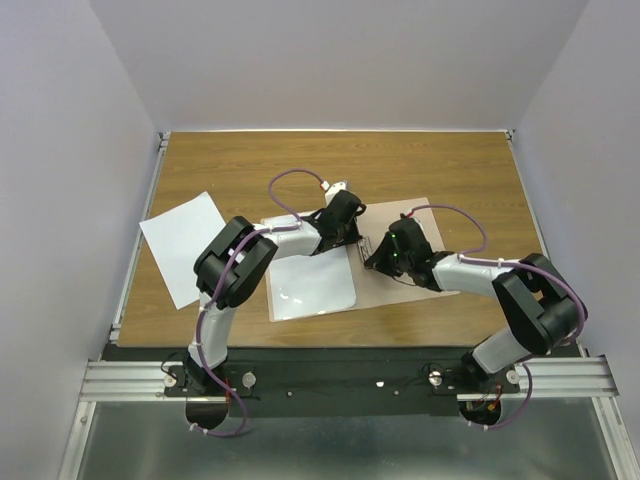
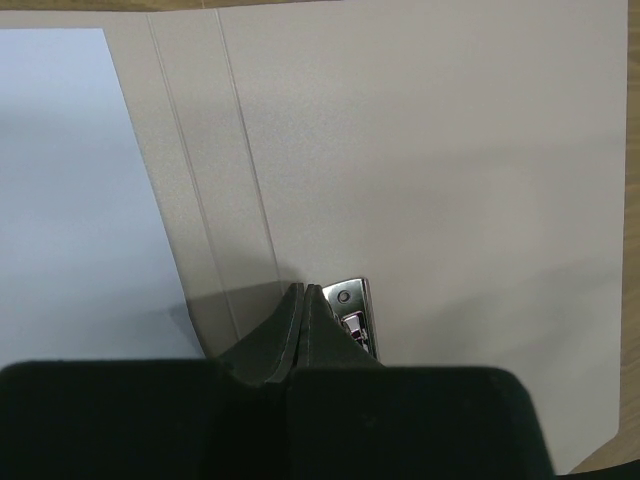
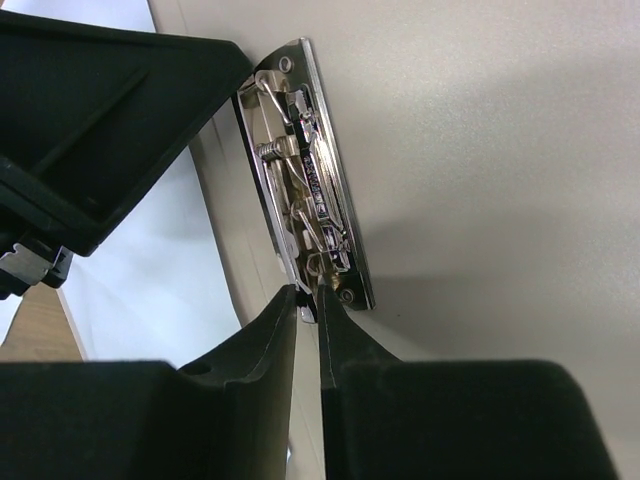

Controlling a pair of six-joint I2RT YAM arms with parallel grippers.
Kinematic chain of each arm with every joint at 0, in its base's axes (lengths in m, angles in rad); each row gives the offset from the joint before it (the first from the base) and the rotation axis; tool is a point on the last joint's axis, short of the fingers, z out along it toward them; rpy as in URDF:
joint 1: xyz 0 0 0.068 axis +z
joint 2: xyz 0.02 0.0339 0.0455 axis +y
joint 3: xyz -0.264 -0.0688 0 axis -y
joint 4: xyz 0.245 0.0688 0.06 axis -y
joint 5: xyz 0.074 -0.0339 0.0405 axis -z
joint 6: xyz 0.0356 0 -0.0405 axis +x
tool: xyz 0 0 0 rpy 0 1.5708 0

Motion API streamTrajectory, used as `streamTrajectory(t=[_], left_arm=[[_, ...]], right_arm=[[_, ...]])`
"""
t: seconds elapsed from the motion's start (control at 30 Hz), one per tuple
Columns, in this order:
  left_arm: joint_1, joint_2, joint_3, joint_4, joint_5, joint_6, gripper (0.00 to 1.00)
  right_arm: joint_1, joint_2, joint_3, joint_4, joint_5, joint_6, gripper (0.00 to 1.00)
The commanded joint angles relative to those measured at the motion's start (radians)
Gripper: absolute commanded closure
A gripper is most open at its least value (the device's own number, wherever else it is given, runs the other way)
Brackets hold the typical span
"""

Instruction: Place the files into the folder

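Observation:
The tan folder (image 1: 425,215) lies open on the table. One white file (image 1: 310,285) lies on its left leaf, and the other file (image 1: 185,245) lies on the table to the left. My left gripper (image 2: 303,288) is shut and empty, with its tips down on the folder's fold beside one end of the metal clip (image 2: 356,303). My right gripper (image 3: 308,295) is at the clip's other end, its jaws nearly closed around a small metal tab of the clip (image 3: 305,170). The two grippers (image 1: 350,240) (image 1: 372,262) face each other over the fold.
The left gripper's black body (image 3: 100,130) sits close above the clip in the right wrist view. The folder's right leaf (image 2: 450,180) is bare. The wooden table (image 1: 250,160) has grey walls on three sides and a metal rail (image 1: 340,378) at the near edge.

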Motion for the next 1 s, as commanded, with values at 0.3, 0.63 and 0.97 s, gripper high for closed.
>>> streamTrajectory(t=[0.3,0.63,0.97], left_arm=[[0.005,0.057,-0.047,-0.062,0.025,0.015,1.00],[0.010,0.067,-0.044,-0.061,0.025,0.069,1.00],[0.013,0.093,-0.033,-0.067,0.033,0.098,1.00]], right_arm=[[-0.006,0.050,-0.050,0.042,0.016,0.036,0.99],[-0.006,0.111,-0.087,-0.079,0.175,0.050,0.99],[0.043,0.133,0.015,-0.331,0.430,0.012,0.99]])
